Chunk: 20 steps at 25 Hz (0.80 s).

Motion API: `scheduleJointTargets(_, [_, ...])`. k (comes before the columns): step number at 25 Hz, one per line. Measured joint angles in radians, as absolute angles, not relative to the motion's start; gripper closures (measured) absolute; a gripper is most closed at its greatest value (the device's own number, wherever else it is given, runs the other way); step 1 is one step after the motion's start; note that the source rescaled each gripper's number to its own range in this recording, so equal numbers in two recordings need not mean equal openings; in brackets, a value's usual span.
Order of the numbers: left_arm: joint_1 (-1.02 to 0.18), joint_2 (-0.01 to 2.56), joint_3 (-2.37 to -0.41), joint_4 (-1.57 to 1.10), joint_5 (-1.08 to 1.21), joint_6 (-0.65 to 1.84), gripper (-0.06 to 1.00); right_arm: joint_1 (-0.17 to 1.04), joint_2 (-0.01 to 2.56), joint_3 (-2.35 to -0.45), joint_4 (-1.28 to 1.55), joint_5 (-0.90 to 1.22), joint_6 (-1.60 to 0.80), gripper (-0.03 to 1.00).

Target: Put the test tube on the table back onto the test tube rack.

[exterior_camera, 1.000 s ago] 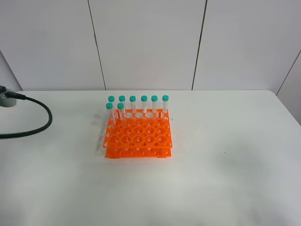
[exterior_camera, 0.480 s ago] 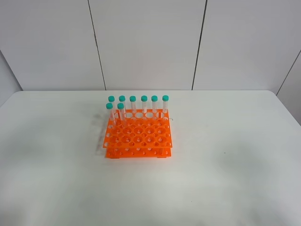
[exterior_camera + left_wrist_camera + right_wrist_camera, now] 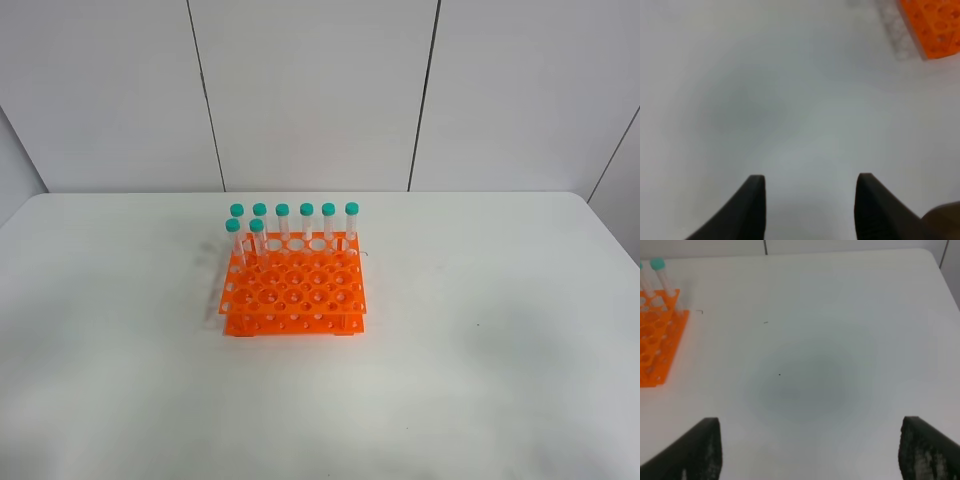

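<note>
The orange test tube rack (image 3: 293,290) stands in the middle of the white table (image 3: 500,340). Several teal-capped test tubes (image 3: 306,218) stand upright in its back rows. I see no test tube lying on the table in any view. Neither arm shows in the exterior high view. My left gripper (image 3: 811,178) hovers open over bare table, and a corner of the rack (image 3: 935,22) shows beyond it. My right gripper (image 3: 810,421) is wide open with nothing between its fingers. The rack's edge (image 3: 657,340) and a capped tube (image 3: 661,274) lie off to its side.
Grey panelled walls (image 3: 310,90) rise behind the table's far edge. The table's rounded far right corner (image 3: 927,255) shows in the right wrist view. White tabletop surrounds the rack on all sides.
A second ago the left arm and its black cable showed at the left edge of the exterior high view. It has since drawn out of that view. The rack and tubes have not moved.
</note>
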<state>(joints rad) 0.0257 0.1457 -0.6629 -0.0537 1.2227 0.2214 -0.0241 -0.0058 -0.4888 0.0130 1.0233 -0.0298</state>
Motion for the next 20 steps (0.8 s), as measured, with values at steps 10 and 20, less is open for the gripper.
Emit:
scheduleJointTargets(10, [0.026, 0.14, -0.659, -0.124, 1.054, 0.221, 0.45, -0.024, -0.006, -0.489, 0.013, 1.023, -0.03, 0.06])
scheduleJointTargets(20, [0.026, -0.004, -0.523, -0.162, 0.998, 0.231, 0.45, -0.024, -0.006, -0.489, 0.013, 1.023, -0.03, 0.06])
